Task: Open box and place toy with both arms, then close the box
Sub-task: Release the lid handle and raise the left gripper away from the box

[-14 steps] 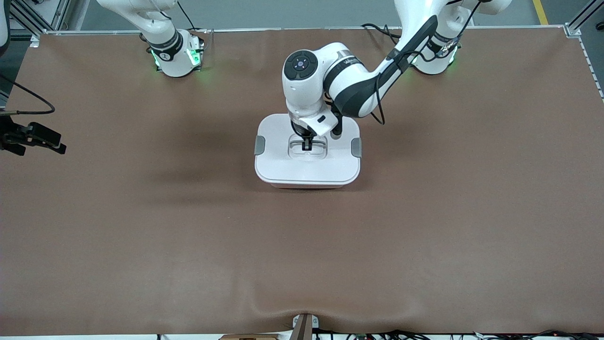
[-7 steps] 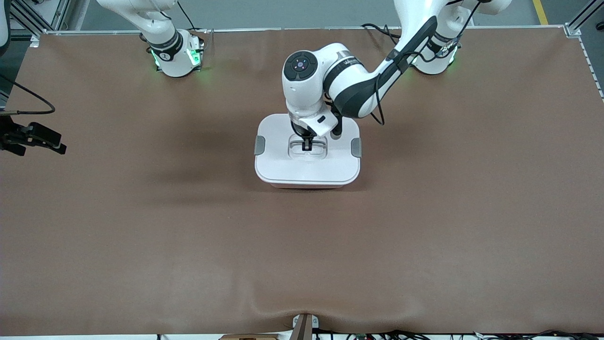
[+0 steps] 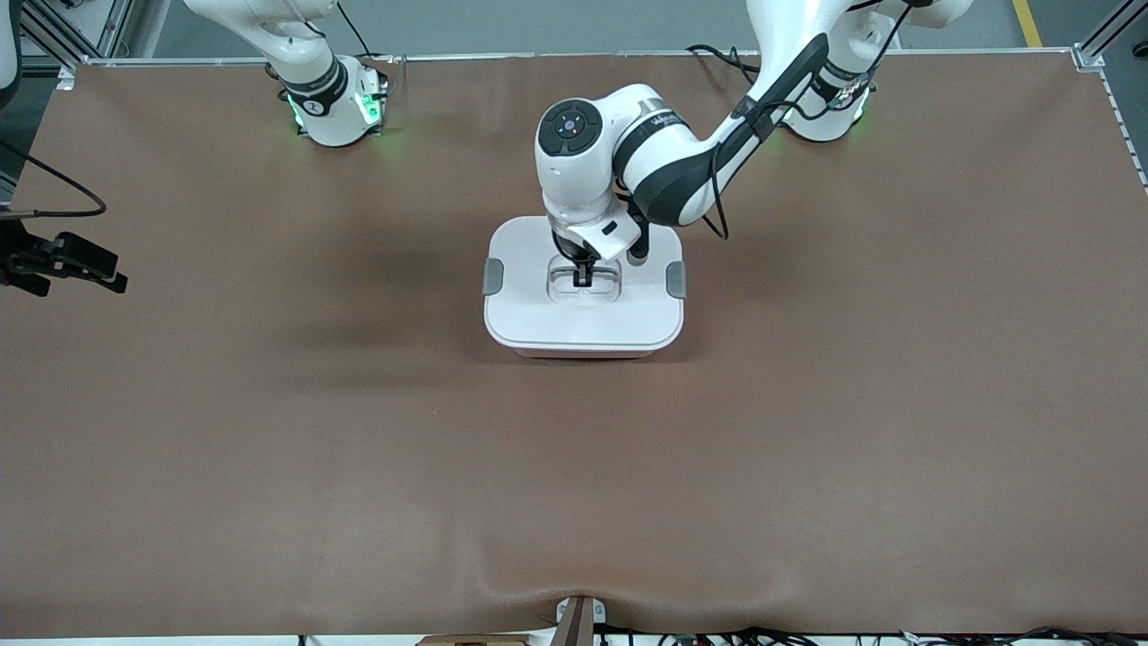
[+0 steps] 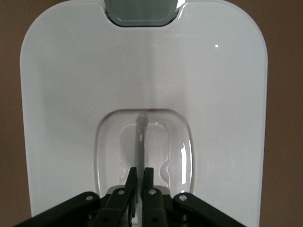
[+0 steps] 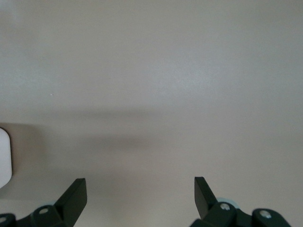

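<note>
The box (image 3: 583, 318) stands in the middle of the table with its white lid (image 4: 85, 85) on and its grey side clips (image 3: 492, 275) showing. My left gripper (image 3: 583, 276) reaches down into the lid's centre recess. In the left wrist view it (image 4: 141, 171) is shut on the thin grey handle (image 4: 140, 137). My right gripper (image 5: 139, 182) is open and empty over bare table. In the front view it (image 3: 94, 269) waits at the right arm's end of the table. The pink toy is out of view.
The brown table cover (image 3: 807, 431) is smooth at its near edge (image 3: 574, 588). A small white edge (image 5: 4, 163) shows at the side of the right wrist view. The arm bases (image 3: 336, 103) stand along the table's back edge.
</note>
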You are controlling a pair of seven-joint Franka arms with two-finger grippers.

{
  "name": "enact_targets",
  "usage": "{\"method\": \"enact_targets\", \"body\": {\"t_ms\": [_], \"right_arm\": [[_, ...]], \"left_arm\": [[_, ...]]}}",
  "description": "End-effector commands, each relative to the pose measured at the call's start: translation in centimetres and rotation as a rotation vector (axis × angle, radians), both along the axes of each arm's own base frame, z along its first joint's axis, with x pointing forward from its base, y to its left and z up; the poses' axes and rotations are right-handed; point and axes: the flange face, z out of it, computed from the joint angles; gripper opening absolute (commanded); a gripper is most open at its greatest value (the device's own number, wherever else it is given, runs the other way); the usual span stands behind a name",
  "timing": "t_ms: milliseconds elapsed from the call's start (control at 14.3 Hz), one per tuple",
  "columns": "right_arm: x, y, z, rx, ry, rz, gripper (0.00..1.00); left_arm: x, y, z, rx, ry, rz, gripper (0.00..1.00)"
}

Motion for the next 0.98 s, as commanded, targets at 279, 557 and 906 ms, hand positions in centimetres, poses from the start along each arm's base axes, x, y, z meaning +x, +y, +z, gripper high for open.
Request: {"method": "enact_targets", "body": {"t_ms": [279,557,906], "right_arm": [[-0.5,0.1,0.6,0.012,-0.012,0.01,1.0],[-0.5,0.2,0.7,0.009,-0.016,0.012,1.0],[-0.5,0.3,0.8,0.008,-0.01,0.015,1.0]], "left_arm": [[1.4,1.8,5.0,0.027,-0.081,-0.096,1.0],[4.6,8.5,12.2,0.1,-0.075,-0.303,1.0],[9.6,19.2,18.3,0.078,-0.057,-0.567,1.0]]}}
